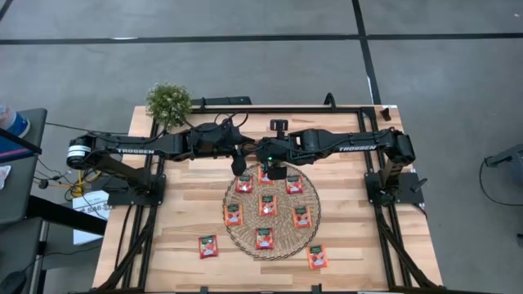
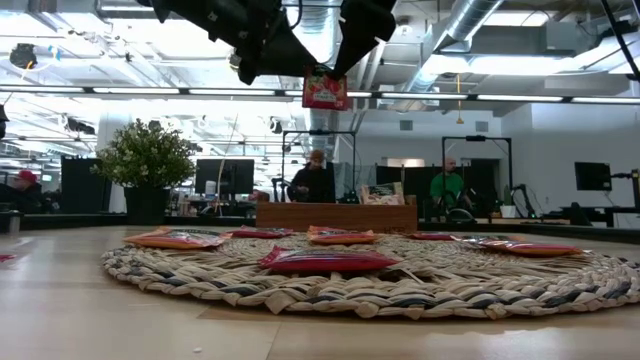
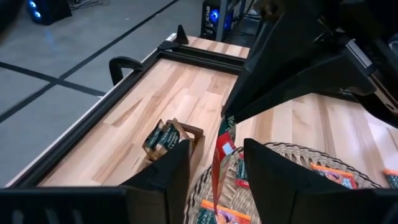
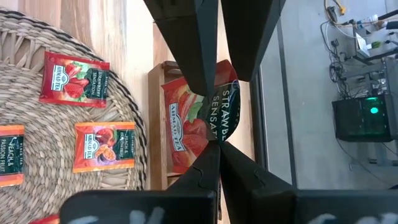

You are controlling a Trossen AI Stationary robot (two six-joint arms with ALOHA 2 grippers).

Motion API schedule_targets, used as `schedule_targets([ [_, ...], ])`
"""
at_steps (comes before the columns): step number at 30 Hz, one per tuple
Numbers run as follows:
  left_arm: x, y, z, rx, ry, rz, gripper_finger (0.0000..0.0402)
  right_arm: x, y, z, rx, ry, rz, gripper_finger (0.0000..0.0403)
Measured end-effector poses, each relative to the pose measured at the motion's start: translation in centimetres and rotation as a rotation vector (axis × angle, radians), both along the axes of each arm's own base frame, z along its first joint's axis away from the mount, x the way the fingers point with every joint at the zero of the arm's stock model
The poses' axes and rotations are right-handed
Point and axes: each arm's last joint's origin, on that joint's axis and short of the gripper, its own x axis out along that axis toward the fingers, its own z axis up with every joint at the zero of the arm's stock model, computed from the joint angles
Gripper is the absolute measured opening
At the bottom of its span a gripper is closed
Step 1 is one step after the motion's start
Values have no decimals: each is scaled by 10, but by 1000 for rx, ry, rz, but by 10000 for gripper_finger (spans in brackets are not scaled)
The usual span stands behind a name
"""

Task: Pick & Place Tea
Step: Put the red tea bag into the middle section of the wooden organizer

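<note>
a: right end effector (image 4: 214,142) is clenched on a tea sachet (image 4: 199,121), pinching its dark top band, and the sachet hangs in the air above the far edge of the woven mat (image 1: 273,245), over the small wooden tray (image 3: 180,134).

b: and the left end effector (image 3: 216,163)?

a: its fingers stand apart on either side of the hanging sachet, not gripping it as far as i can see. looks like a hand-over or a steadying move right over the tray.

b: what could go wrong?

a: the sachet is thin and crinkly, and it's held only by one edge, already bent in the grip. if the left fingers close off-centre it could twist or slide out and drop beside the tray instead of into a slot. the two arms are also very close; a small misjudged move could knock them together.

b: the rest of the tea?

a: flat, square, glossy red-orange sachets lie spread on the round mat, and two more (image 1: 208,247) sit on the bare worktop (image 1: 180,212) just off its edge. the mat is coarse braided fibre, bumpy, so sachets rest unevenly on it. the worktop is smooth pale plank wood. the tray already holds a few sachets standing on edge.
</note>
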Motion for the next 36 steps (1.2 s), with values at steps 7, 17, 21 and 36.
schedule_targets([
  [7,0,0,1,0,-12,-6,67,0,0,0,0,-4,0,0],
  [17,1,0,2,1,-21,-10,1,0,0,0,0,-4,0,0],
  [21,1,0,1,-1,-15,-11,0,0,0,0,1,-3,1,0],
  [36,1,0,1,-1,-15,-13,0,-3,0,4,-4,-7,6,26],
])
